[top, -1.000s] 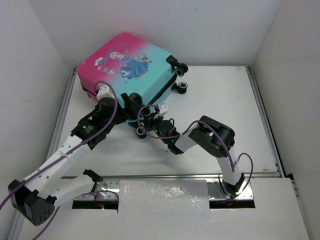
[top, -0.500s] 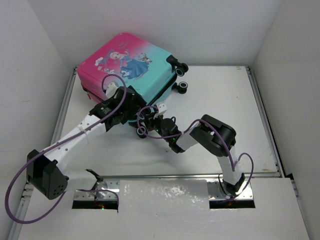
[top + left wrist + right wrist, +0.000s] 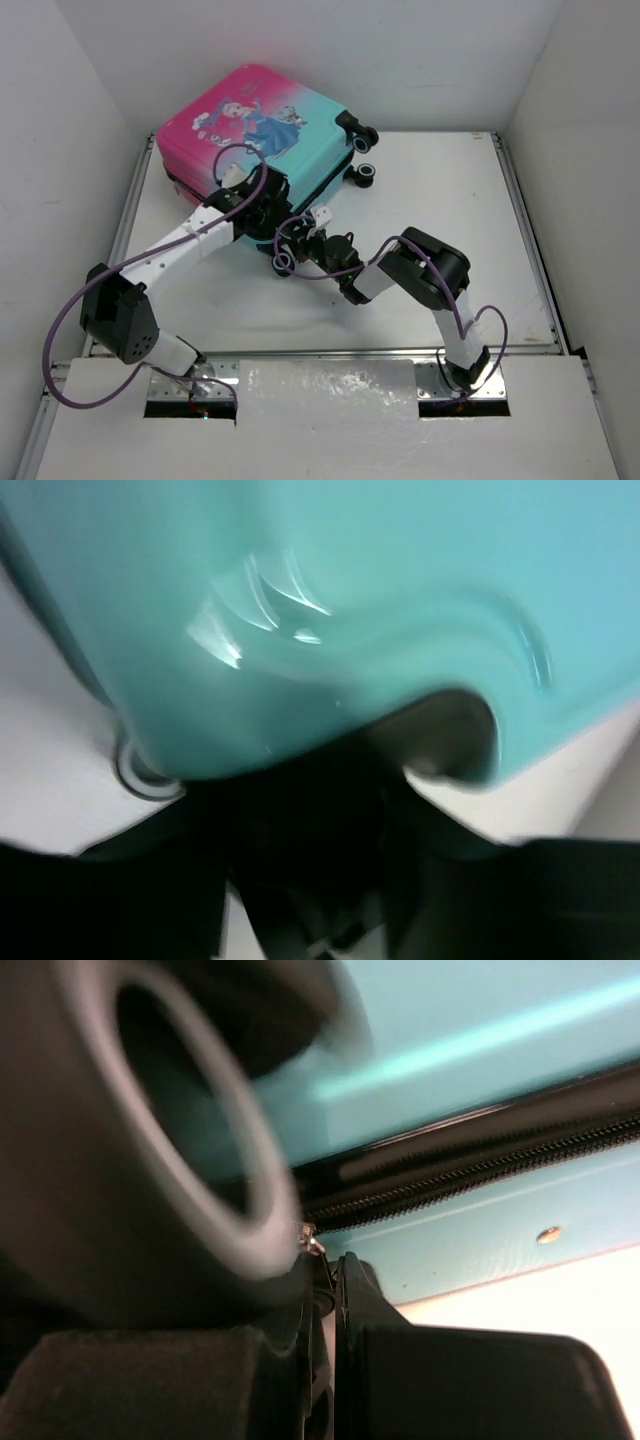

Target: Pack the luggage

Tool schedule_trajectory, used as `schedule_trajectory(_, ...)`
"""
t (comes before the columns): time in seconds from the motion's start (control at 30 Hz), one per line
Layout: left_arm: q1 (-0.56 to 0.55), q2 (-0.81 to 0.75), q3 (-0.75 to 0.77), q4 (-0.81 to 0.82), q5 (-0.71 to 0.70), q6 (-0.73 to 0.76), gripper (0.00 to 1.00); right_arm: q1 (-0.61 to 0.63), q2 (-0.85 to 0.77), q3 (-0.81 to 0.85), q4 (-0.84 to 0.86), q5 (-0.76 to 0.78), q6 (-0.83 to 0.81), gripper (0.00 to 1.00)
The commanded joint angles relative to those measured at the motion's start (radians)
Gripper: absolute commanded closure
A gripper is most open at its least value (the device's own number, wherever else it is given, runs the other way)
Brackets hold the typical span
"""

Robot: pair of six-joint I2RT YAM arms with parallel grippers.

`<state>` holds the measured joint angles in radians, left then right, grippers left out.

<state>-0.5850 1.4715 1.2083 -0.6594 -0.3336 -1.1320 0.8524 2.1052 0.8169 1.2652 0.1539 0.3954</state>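
Right pincer: the fingers are pressed together, with only a thin slit between them. A small metal tab sits at their tips; whether it is pinched cannot be confirmed. Directly beyond runs the zip track of the luggage, and a black wheel fills the left of the right wrist view.

Left pincer: it lies against the near corner of the teal shell. In the left wrist view its dark finger bodies occupy the two lower corners, so it reads as spread, with a black luggage part between them. That view is blurred.

The luggage lies flat in the far-left corner of the worktop, print side up, with both shells together.

Step in hand: probably zip work at the near corner, with the left arm bracing the shell. Opening or closing cannot be determined. The next move calls for a firm hold on the tab and travel along the track while the shell is kept from sliding.

Change over the last second: the left arm has straightened and reached further along the shell. The right arm and the luggage are nearly unmoved.
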Motion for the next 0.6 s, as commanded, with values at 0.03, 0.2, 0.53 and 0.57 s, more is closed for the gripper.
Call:
schedule_trajectory(0.03,0.000,0.010,0.049,-0.028,0.011,0.026,1.00,-0.035,-0.020,0.018,0.282,0.099,-0.010,1.00)
schedule_trajectory(0.2,0.016,-0.011,0.082,-0.016,-0.064,0.081,1.00,-0.030,-0.080,-0.013,0.307,0.136,0.033,1.00)
schedule_trajectory(0.53,0.024,-0.115,-0.019,0.006,-0.194,0.027,1.00,-0.024,-0.111,0.061,-0.071,0.465,0.069,1.00)
schedule_trajectory(0.57,0.022,-0.160,-0.064,0.013,-0.209,0.008,1.00,-0.023,-0.119,0.059,-0.102,0.502,0.079,1.00)
